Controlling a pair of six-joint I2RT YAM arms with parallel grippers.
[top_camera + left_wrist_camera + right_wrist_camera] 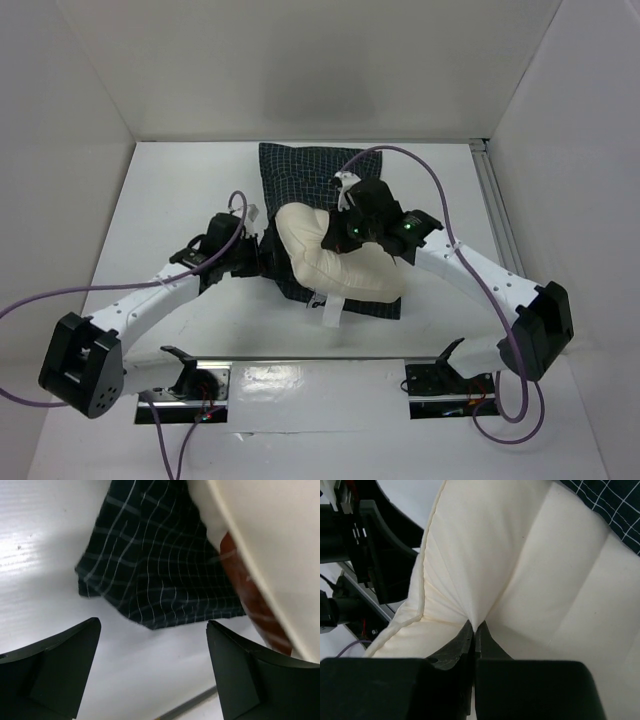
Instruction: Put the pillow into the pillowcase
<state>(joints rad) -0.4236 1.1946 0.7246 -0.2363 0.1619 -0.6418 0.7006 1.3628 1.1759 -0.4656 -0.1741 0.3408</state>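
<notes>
The cream pillow (345, 270) lies bunched on top of the dark checked pillowcase (300, 170), which is spread flat on the white table. A white tag (331, 309) hangs at the pillow's near edge. My right gripper (345, 228) is over the pillow's middle. In the right wrist view it (476, 626) is shut on a pinched fold of the pillow (530, 570), with the pillowcase (615, 505) showing at the top right. My left gripper (152, 667) stands open and empty over bare table, just short of a pillowcase corner (155, 580) and beside the pillow's edge (265, 540).
White walls close in the table on three sides. An aluminium rail (497, 205) runs along the right edge. Purple cables (440, 185) loop over both arms. The arm bases and a shiny strip (320, 370) sit at the near edge.
</notes>
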